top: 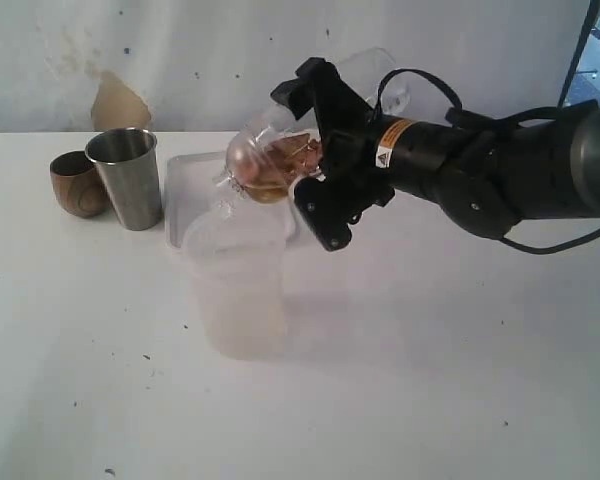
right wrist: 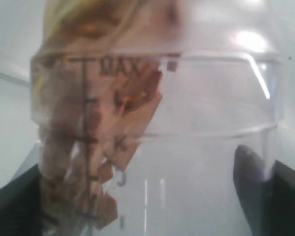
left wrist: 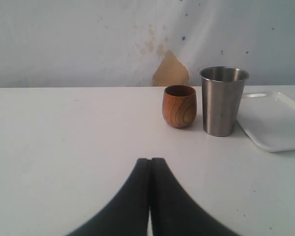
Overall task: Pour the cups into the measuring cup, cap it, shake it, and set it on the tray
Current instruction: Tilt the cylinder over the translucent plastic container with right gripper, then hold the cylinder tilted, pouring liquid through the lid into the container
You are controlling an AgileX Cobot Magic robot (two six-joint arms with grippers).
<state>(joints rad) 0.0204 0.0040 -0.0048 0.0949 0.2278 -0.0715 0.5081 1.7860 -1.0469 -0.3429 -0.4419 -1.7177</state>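
My right gripper (top: 316, 157) holds the measuring cup (top: 265, 160) in the air, tipped nearly on its side above the tray (top: 180, 178). Brown pieces lie heaped in its lower left end. In the right wrist view the clear cup (right wrist: 196, 123) fills the frame, its black scale and the brown pieces (right wrist: 132, 113) showing between the fingers (right wrist: 265, 191). The steel tumbler (top: 127, 177) and the wooden cup (top: 77, 183) stand upright at the far left; what is in them I cannot see. My left gripper (left wrist: 150, 162) is shut on nothing, well above the table, facing both cups (left wrist: 179, 105).
A wide frosted plastic tumbler (top: 238, 285) stands on the table in front of the tray, directly below the tilted measuring cup. A torn brown patch marks the wall (top: 118, 100) behind the cups. The right arm's cable loops over its wrist (top: 420, 85).
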